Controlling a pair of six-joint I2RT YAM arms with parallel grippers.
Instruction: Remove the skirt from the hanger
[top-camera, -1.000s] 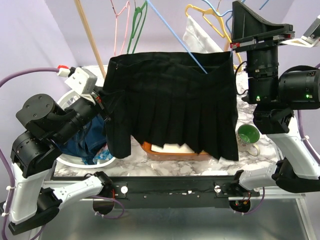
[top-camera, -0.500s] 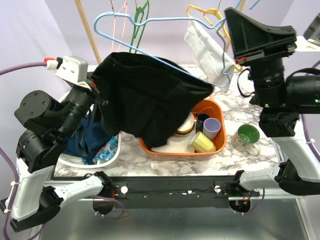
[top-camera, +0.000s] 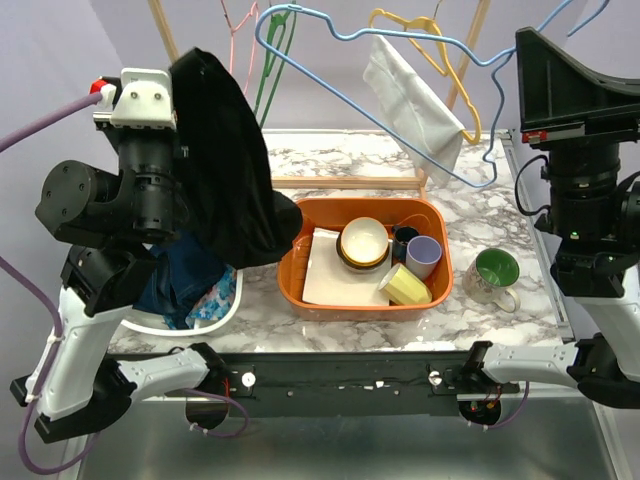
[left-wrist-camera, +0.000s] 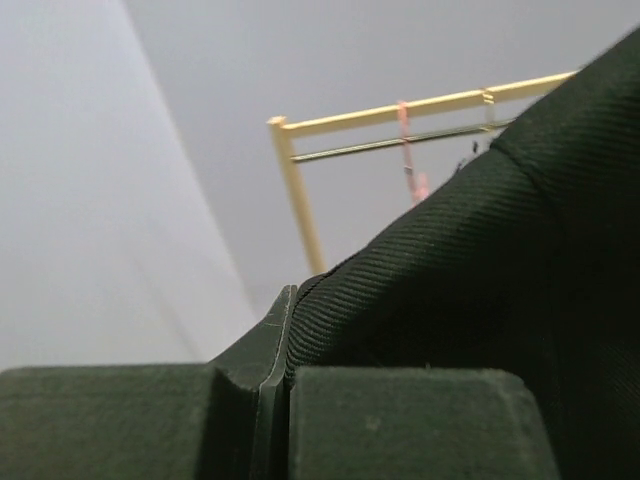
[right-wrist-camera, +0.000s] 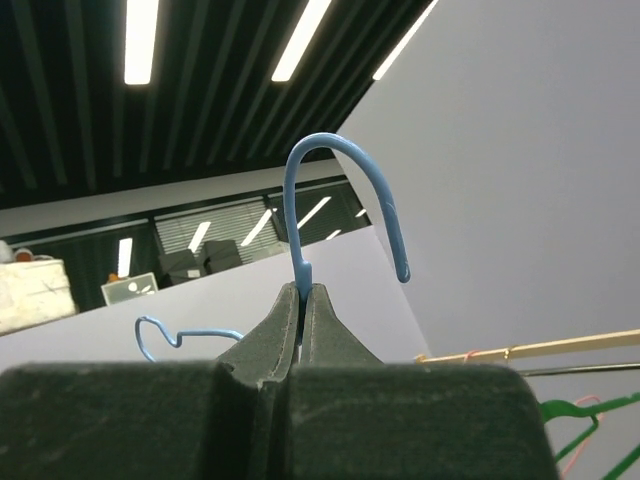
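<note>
The black skirt (top-camera: 230, 170) hangs in a bunch at the left, clear of the blue wire hanger (top-camera: 345, 38). My left gripper (left-wrist-camera: 285, 300) is shut on the skirt's edge (left-wrist-camera: 480, 270); in the top view its fingers are hidden behind the cloth and the wrist camera. The hanger floats bare above the table and slopes down to the right. My right gripper (right-wrist-camera: 302, 290) is shut on the stem just under the hanger's hook (right-wrist-camera: 292, 210); in the top view its black fingers show there.
An orange bin (top-camera: 430, 215) holds a bowl (top-camera: 362, 243), cups and paper. A green mug (top-camera: 495, 270) stands to its right. At the left a white basket (top-camera: 215, 305) holds clothes. Behind, a wooden rack (top-camera: 345, 183) carries a yellow hanger (top-camera: 440, 50) with white cloth (top-camera: 410, 90).
The skirt has come off the hanger. My left arm swung it left and up into a bunch. My right arm lifted the bare hanger up and to the right.
</note>
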